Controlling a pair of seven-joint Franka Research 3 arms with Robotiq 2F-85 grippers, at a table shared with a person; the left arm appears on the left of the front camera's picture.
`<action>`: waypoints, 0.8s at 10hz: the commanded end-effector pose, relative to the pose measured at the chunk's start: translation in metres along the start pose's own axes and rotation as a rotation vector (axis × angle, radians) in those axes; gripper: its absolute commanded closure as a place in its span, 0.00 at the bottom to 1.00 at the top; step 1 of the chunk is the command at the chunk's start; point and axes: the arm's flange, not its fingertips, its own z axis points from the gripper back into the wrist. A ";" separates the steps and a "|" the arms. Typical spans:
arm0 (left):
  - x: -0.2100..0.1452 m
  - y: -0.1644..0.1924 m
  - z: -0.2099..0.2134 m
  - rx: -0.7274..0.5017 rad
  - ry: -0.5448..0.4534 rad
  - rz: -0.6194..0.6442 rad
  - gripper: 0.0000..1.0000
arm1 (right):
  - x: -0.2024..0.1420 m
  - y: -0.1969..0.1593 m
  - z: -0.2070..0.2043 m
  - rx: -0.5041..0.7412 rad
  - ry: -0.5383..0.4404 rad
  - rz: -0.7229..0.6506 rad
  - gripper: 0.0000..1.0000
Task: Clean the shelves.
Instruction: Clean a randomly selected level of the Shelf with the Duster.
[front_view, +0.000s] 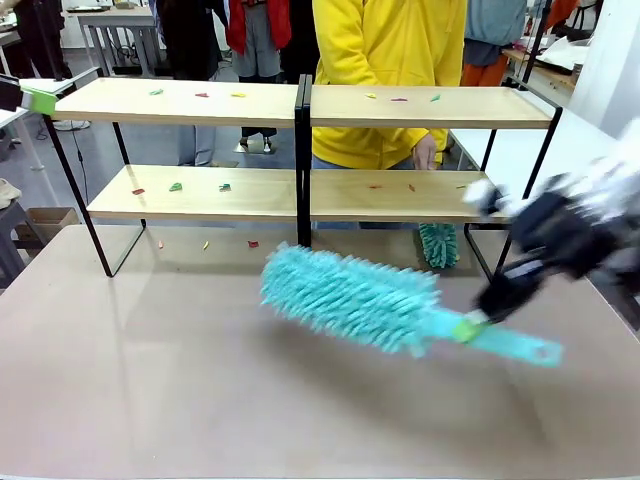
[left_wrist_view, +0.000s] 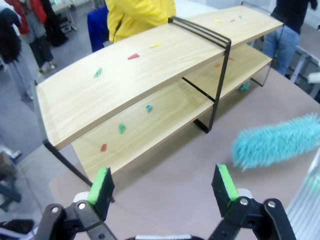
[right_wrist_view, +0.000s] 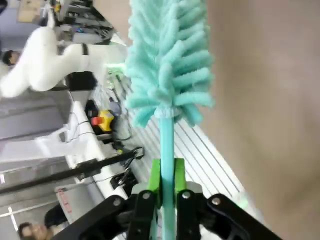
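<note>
The shelves (front_view: 300, 105) stand at the far side of the table, two light wood boards on a black frame, and show from above as the shelves (left_wrist_view: 140, 80) in the left wrist view. Small red, green and yellow scraps (front_view: 175, 187) lie on both boards. My right gripper (front_view: 472, 326) is shut on the handle of a teal fluffy duster (front_view: 350, 297), held tilted above the tabletop in front of the shelves. In the right wrist view the gripper (right_wrist_view: 167, 180) clamps the duster's (right_wrist_view: 170, 60) thin handle. My left gripper (left_wrist_view: 164, 187) is open and empty, up by the shelves' left end (front_view: 38, 100).
A person in a yellow top (front_view: 390, 70) stands behind the shelves, one hand (front_view: 425, 150) near the lower board. A second teal fluffy thing (front_view: 438, 245) lies below the lower board at the right. A few scraps (front_view: 205, 244) lie on the grey-brown tabletop (front_view: 150, 380).
</note>
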 end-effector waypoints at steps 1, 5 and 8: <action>0.000 -0.002 0.001 0.008 0.012 0.006 0.00 | 0.024 -0.005 -0.057 -0.047 0.094 -0.002 0.88; 0.000 -0.002 0.001 0.008 0.012 0.006 0.00 | 0.011 0.006 -0.065 -0.072 0.054 -0.039 0.88; 0.000 -0.002 0.001 0.008 0.012 0.006 0.00 | 0.040 0.032 -0.083 -0.114 -0.180 0.032 0.88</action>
